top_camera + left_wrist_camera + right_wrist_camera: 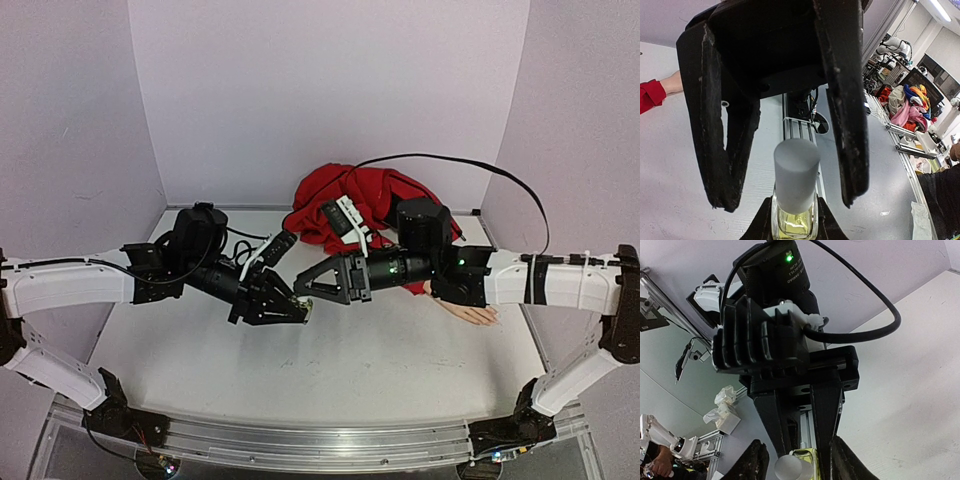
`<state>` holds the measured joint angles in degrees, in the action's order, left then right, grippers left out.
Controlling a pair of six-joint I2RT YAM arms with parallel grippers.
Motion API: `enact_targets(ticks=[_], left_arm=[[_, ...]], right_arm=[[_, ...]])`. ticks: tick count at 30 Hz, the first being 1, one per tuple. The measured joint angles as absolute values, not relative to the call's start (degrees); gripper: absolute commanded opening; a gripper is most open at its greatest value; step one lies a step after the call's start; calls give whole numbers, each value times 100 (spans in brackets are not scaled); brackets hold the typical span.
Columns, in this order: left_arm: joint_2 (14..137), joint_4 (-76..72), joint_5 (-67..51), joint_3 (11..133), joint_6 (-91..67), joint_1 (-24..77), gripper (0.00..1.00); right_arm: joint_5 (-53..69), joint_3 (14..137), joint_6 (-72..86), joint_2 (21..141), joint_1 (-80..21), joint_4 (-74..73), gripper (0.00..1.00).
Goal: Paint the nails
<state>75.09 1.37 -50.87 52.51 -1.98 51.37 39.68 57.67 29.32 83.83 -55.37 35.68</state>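
Note:
My left gripper (pixel 300 311) is shut on a small clear bottle (pixel 795 222) of yellowish liquid with a grey cylindrical cap (pixel 796 172), held above the table's middle. My right gripper (pixel 298 288) meets it from the right. Its black fingers (pixel 725 150) straddle the cap with a gap on each side, so it is open. In the right wrist view the cap (pixel 790 468) sits low between my right gripper's (pixel 797 452) jaws. The pale mannequin hand (pixel 468 311) lies under the right arm, coming out of the red jacket (pixel 350 200). Its nails are too small to make out.
The red jacket is heaped against the back wall, with a black cable (pixel 500 172) arching over it. White walls close in the table (pixel 330 390) on three sides. A metal rail (pixel 300 440) runs along the near edge.

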Motion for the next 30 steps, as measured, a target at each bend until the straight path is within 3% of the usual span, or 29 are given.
enact_targets(ticks=[3,7,13,18,20,24,25,27,30], left_arm=[[7509,137,-5083,5253,-198,5137,0],[7509,137,-4954,5256,-237,5137,0],[7511,270,-4001,5260,-598,5205,0],[7522,617,-2198,5323,-609,5345,1],[7561,840,-1796,5417,-596,5347,15],[7703,1024,-1402,5551,-620,5345,60],[7736,1041,-1310,5570,-609,5325,67],[7782,1087,-1107,5586,-709,5242,79],[7806,1109,-919,5586,-770,5181,83]], right_arm=[[4027,5767,2921,8425,-5537,3566,31],[4071,5767,2882,8438,-5537,3573,0],[3581,5802,2571,8530,-5459,3444,0],[2283,6077,2727,8825,-5551,3096,0],[1739,6267,2858,9002,-5666,2987,0],[897,6348,3124,9098,-5835,2869,0],[705,6346,3164,9096,-5887,2832,0],[220,6294,3295,9083,-5992,2805,0],[-539,5975,3481,8921,-6049,2731,0]])
